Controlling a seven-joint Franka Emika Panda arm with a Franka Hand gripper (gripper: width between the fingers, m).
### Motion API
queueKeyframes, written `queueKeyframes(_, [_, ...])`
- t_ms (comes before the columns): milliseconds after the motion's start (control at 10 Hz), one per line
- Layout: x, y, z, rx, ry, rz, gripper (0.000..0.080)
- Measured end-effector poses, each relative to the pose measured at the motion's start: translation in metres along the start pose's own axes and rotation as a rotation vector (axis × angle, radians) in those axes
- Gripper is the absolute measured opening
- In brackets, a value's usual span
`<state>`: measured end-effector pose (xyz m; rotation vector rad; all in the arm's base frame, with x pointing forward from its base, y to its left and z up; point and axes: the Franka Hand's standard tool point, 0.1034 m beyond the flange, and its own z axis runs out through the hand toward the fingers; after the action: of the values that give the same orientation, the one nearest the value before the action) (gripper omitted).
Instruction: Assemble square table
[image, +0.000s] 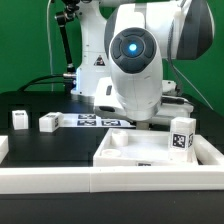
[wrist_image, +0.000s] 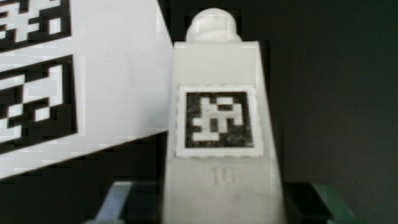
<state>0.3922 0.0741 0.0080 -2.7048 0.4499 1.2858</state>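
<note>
In the wrist view a white leg post (wrist_image: 222, 110) with a black-and-white tag lies on the black table, its peg end pointing away from me. My gripper (wrist_image: 226, 205) straddles its near end. A finger sits on each side of the post, and the jaws are closed on it. In the exterior view the arm (image: 135, 60) hangs low behind the square table top (image: 150, 155), and its body hides the gripper. Two more leg posts (image: 20, 119) (image: 47, 122) lie at that view's left. A third tagged post (image: 181, 138) stands at the right.
The marker board (image: 100, 121) lies flat behind the table top and shows beside the post in the wrist view (wrist_image: 54, 90). A long white rail (image: 60, 180) runs along the front edge. Cables trail over the black table at the back left.
</note>
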Motion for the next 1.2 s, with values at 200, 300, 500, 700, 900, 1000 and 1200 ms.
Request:
queueKeyframes(200, [0.002,0.006,-0.004,0.008,0.004,0.001,0.0288])
queueKeyframes(300, [0.001,0.012,-0.011,0.019,0.004,-0.014,0.0288])
queueKeyframes(500, [-0.006,0.023,-0.038,0.039,-0.010,-0.048,0.0289])
queueKeyframes(700, [-0.009,0.029,-0.059,0.055,0.033,-0.051,0.0290])
queueKeyframes(900, [-0.005,0.029,-0.055,0.055,0.061,-0.050,0.0290])
queueKeyframes(1000, [0.000,0.028,-0.059,0.057,0.110,-0.051,0.0290])
queueKeyframes(1200, [0.007,0.031,-0.058,0.060,0.308,-0.050,0.0290])
